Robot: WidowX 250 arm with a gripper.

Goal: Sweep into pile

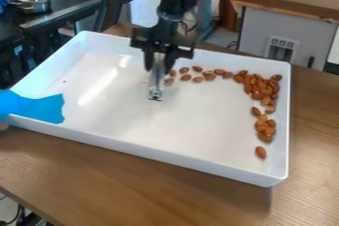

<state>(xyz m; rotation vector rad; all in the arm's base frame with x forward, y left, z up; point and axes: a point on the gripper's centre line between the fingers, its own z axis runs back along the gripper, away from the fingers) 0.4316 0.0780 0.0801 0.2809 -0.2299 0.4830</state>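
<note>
In a white tray [281, 145], scattered brown almonds [261, 91], pincer above

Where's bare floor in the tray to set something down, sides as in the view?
Tray: left part, between blue item, back wall and pincer, bare but for tiny marks; also front middle, between pincer, front wall and right-hand almonds. Crowded: back wall right of pincer, round the corner, down the right wall.
</note>
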